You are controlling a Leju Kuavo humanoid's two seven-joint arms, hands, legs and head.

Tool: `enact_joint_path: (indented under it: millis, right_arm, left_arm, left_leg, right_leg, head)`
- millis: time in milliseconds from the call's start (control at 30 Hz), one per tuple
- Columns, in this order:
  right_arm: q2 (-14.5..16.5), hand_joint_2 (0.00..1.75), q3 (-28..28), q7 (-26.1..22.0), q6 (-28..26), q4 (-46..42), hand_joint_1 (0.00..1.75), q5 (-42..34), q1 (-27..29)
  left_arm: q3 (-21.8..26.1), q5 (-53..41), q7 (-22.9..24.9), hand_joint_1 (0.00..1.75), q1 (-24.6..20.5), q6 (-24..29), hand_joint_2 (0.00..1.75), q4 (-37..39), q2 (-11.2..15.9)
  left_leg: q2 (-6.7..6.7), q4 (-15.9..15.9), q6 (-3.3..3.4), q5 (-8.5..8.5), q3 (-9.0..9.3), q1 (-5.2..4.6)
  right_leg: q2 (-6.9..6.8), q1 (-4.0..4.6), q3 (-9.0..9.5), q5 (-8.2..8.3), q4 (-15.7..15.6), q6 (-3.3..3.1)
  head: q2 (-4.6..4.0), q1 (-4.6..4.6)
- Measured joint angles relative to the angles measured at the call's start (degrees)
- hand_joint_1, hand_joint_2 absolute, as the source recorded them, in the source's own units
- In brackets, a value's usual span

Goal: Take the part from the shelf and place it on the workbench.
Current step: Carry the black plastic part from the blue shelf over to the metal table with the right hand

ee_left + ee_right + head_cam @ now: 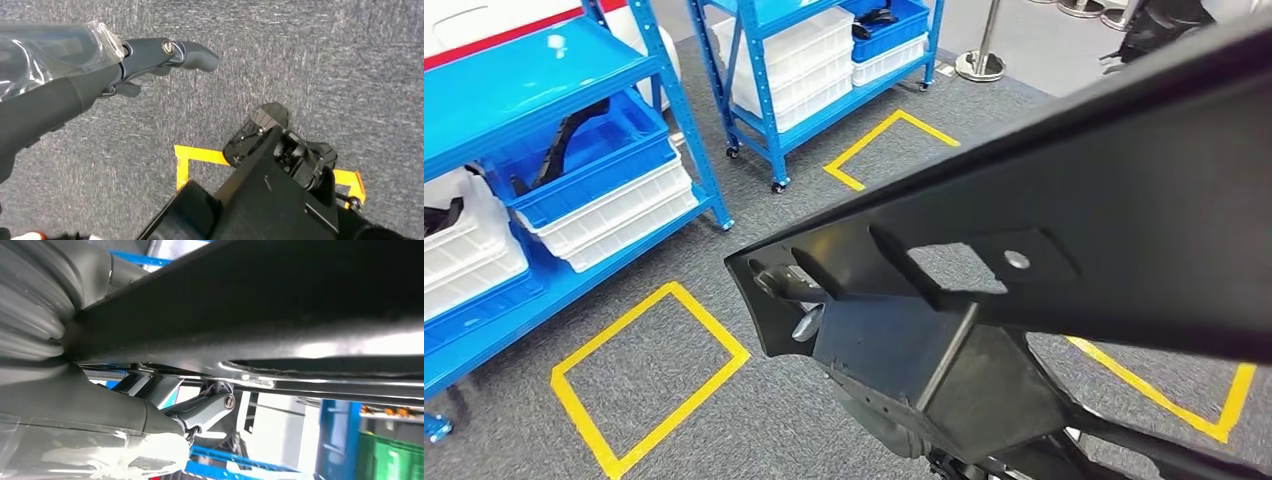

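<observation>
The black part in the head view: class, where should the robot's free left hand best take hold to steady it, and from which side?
Probably the wider body, away from the tapered end with the cut-outs, approached from the robot's left. The black part is long and narrows toward that end, which the right hand supports. Its thin edges there suit a wrap of the fingers. The right hand holds it there, and the left hand is empty.

Left robot hand (150, 60) empty, fingers extended above grey carpet (300, 60) with yellow tape (200, 155).
</observation>
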Motion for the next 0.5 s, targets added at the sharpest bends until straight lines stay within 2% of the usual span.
enact_joint_path:
  millis: [67, 100, 133, 167, 200, 233, 300, 333, 367, 433, 467, 500]
  right_arm:
    - [0.1, 1.75, 0.1, -0.2, 0.0, 0.0, 1.75, 0.1, 0.0]
    - [0.1, 1.75, 0.1, -0.3, 0.1, 0.0, 1.75, 0.1, 0.2]
    - [0.1, 1.75, 0.2, -0.3, 0.1, 0.0, 1.75, 0.2, 0.3]
    - [0.1, 1.75, 0.2, -0.3, 0.2, 0.0, 1.75, 0.3, 0.4]
    - [0.1, 1.75, 0.2, -0.4, 0.2, 0.0, 1.75, 0.4, 0.5]
    - [0.1, 1.75, 0.2, -0.4, 0.2, 0.0, 1.75, 0.5, 0.5]
    - [0.2, 1.75, 0.3, -0.5, 0.3, 0.0, 1.75, 0.7, 0.4]
    - [0.2, 1.75, 0.3, -0.5, 0.4, 0.0, 1.75, 0.9, 0.4]
    - [0.2, 1.75, 0.3, -0.5, 0.5, 0.0, 1.75, 1.0, 0.4]
    - [0.2, 1.75, 0.3, -0.5, 0.7, 0.0, 1.75, 1.3, 0.5]
    - [0.2, 1.75, 0.3, -0.5, 0.7, -0.1, 1.75, 1.3, 0.5]
    - [0.2, 1.75, 0.3, -0.5, 0.8, -0.1, 1.75, 1.3, 0.5]
  left_arm:
    - [0.0, 0.2, 0.3, 0.00, 0.2, -0.1, 1.75, 0.0, 0.0]
    - [0.0, 0.3, 0.4, 0.00, 0.1, -0.1, 1.75, 0.0, 0.0]
    - [0.1, 0.4, 0.6, 0.00, 0.0, -0.2, 1.75, 0.0, 0.0]
    - [0.1, 0.4, 0.7, 0.00, -0.1, -0.3, 1.75, 0.0, 0.0]
    - [0.1, 0.4, 0.9, 0.00, -0.2, -0.3, 1.75, 0.0, 0.0]
    - [0.1, 0.4, 1.0, 0.00, -0.1, -0.4, 1.75, 0.0, 0.0]
    - [0.0, 0.4, 1.0, 0.00, 0.2, -0.4, 1.75, 0.0, 0.0]
    - [0.0, 0.4, 0.9, 0.00, 0.4, -0.4, 1.75, 0.0, 0.0]
    - [0.0, 0.4, 0.7, 0.00, 0.4, -0.4, 1.75, 0.0, 0.0]
    - [0.0, 0.4, 0.2, 0.00, 0.3, -0.2, 1.75, 0.0, -0.1]
    - [0.0, 0.4, -0.1, 0.00, 0.3, -0.1, 1.75, 0.0, -0.1]
    - [0.0, 0.4, -0.3, 0.00, 0.2, 0.1, 1.75, 0.0, -0.1]
  left_leg:
    - [-2.54, 7.3, -0.58, -4.05, -3.12, 0.35]
    - [-2.97, 11.6, -0.77, -5.87, -5.00, 0.46]
    - [-3.11, 14.7, -0.92, -6.83, -6.31, 0.56]
    - [-3.14, 15.6, -1.04, -6.59, -6.58, 0.68]
    - [-3.25, 14.0, -1.15, -5.23, -5.72, 0.85]
    - [-3.70, 10.3, -1.25, -3.11, -3.93, 1.09]
    - [-6.23, 2.1, -1.41, 0.34, -0.26, 1.71]
    - [-7.33, -0.4, -1.38, 1.09, 0.69, 1.86]
    - [-8.00, -1.4, -1.20, 1.16, 0.93, 1.86]
    - [-7.21, -1.5, -0.47, 1.28, 0.70, 1.67]
    - [-6.64, -1.6, -0.02, 1.46, 0.66, 1.66]
    - [-5.97, -1.7, 0.45, 1.65, 0.67, 1.68]
  right_leg:
    - [0.94, -0.20, -0.24, 0.25, 0.0, -0.35]
    - [1.48, -0.21, -0.36, 0.34, 0.0, -0.42]
    - [2.08, -0.23, -0.45, 0.41, 0.0, -0.42]
    - [2.75, -0.29, -0.49, 0.49, 0.0, -0.36]
    - [3.50, -0.36, -0.49, 0.56, 0.1, -0.27]
    - [4.30, -0.46, -0.48, 0.62, 0.2, -0.14]
    - [5.88, -0.49, -0.77, 0.74, 0.5, 0.32]
    - [6.56, -0.48, -1.13, 0.88, 0.6, 0.67]
    - [7.19, -0.47, -1.55, 1.07, 0.7, 1.07]
    - [8.01, -0.64, -2.27, 1.43, 0.8, 1.79]
    - [7.24, -0.65, -2.61, 1.14, 1.3, 2.06]
    - [5.88, -0.63, -3.30, 0.21, 2.7, 2.29]
  head:
    - [0.00, -0.10]
    - [0.00, -0.12]
    - [0.00, -0.12]
    - [0.00, -0.12]
    - [0.00, -0.13]
    - [0.00, -0.13]
    - [0.00, -0.13]
    - [0.00, -0.13]
    - [0.00, -0.14]
    - [0.00, -0.14]
    - [0.00, -0.10]
    - [0.00, -0.04]
